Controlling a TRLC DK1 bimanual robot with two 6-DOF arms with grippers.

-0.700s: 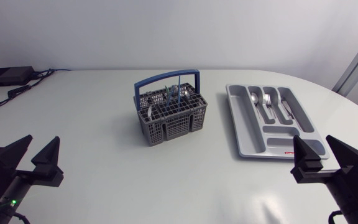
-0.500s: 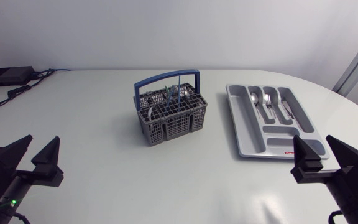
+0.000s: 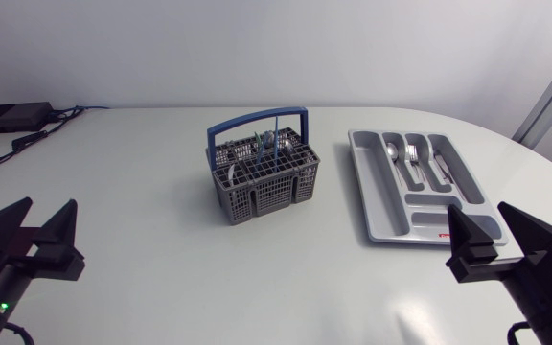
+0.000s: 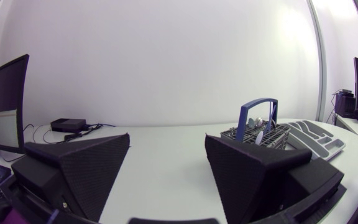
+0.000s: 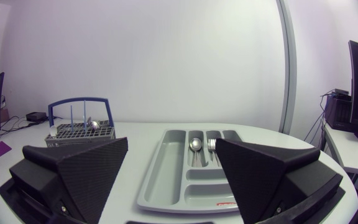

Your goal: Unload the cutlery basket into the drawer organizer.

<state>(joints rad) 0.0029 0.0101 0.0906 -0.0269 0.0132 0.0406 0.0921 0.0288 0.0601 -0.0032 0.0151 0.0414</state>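
Cutlery basket [image 3: 266,196] and everything else I list here rest on one white table [image 3: 161,249], the largest item.

Drawer organizer [image 3: 365,187]: grey tray, lying flat to the right of the basket and apart from it. I judge it is set there so my right arm can reach its slots.

Basket: grey mesh, upright at the table's middle, blue handle [image 3: 257,120] raised over it. It sits between both arms, so either may pick from it.

Left gripper [image 3: 48,209]: at the near left corner, fingers spread wide, holding nothing.

Right gripper [image 3: 477,216]: at the near right corner, by the organizer's near end, likewise spread and empty.

Cutlery: a few spoons and forks [image 3: 412,158] lie in the organizer's far slots. More pieces [image 3: 268,144] stand in the basket, so by my reckoning unloading is partly done.
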